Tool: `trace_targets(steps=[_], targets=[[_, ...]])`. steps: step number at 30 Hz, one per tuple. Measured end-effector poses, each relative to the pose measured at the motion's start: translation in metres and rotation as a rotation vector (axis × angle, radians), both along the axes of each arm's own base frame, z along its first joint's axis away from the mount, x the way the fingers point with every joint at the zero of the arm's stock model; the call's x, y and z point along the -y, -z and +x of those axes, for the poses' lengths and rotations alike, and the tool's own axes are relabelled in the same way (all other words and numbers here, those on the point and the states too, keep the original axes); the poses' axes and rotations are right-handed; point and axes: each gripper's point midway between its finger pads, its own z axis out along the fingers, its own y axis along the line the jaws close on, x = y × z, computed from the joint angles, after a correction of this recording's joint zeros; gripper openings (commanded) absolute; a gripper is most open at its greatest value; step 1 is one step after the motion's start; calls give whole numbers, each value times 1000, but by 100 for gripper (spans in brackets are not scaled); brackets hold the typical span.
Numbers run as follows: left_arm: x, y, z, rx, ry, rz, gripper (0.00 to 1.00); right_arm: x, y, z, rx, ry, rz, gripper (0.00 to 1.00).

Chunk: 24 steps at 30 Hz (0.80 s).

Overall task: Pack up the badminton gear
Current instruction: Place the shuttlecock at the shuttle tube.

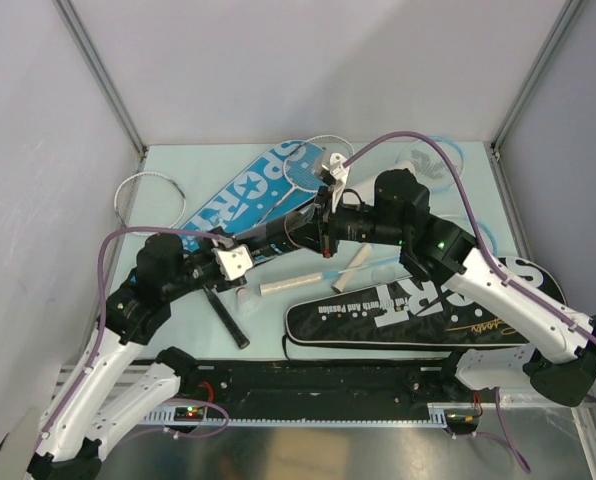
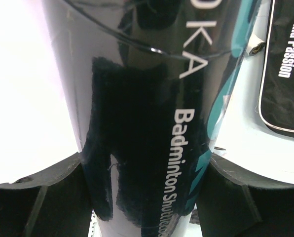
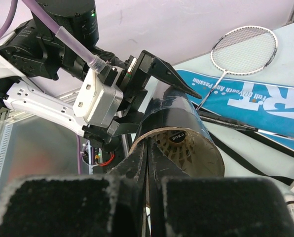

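Observation:
The black tube (image 1: 278,232) is lifted off the table and lies tilted between the two arms. My left gripper (image 1: 232,262) is shut on it; the left wrist view shows the tube (image 2: 147,98) with "Badminton Shuttlecock" print filling the gap, a finger (image 2: 33,197) pressed on each side. My right gripper (image 1: 323,224) is shut, its joined fingertips (image 3: 148,143) at the left rim of the tube's open mouth (image 3: 201,153). A white shuttlecock (image 3: 179,143) with a "BOKA" cap sits inside the tube.
A blue SPORT cover (image 1: 253,195) lies at the back, a black one (image 1: 418,312) at the front right. A white racket head (image 1: 143,190) is at the left, a light-blue racket (image 1: 433,158) at the back right. Two white cylinders (image 1: 293,284) and a black rod (image 1: 226,318) lie mid-table.

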Motion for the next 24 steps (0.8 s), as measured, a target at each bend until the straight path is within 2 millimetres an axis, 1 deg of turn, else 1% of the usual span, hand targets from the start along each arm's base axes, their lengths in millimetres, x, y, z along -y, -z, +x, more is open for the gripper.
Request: trace_targets(steps=[6, 8, 10, 12, 15, 18, 20, 24], targets=[[0, 2, -1, -4, 0, -2, 58, -2, 2, -1, -37, -6, 3, 3], [0, 3, -2, -10, -1, -6, 58, -3, 2, -1, -56, -12, 6, 8], [0, 3, -2, -9, -2, -8, 58, -3, 2, -1, -75, -12, 14, 16], [1, 1, -3, -4, 1, -20, 59, -3, 2, 0, -96, -6, 17, 27], [1, 0, -4, 5, 1, -32, 59, 2, 1, 5, -132, 39, 28, 42], [1, -1, -3, 6, -10, -42, 60, 16, -5, 9, -160, 101, 46, 55], [1, 0, -2, 4, -18, -49, 60, 31, -16, 11, -162, 150, 76, 61], [-2, 6, 0, -7, -41, -50, 59, 64, -48, 8, -131, 230, 163, 65]])
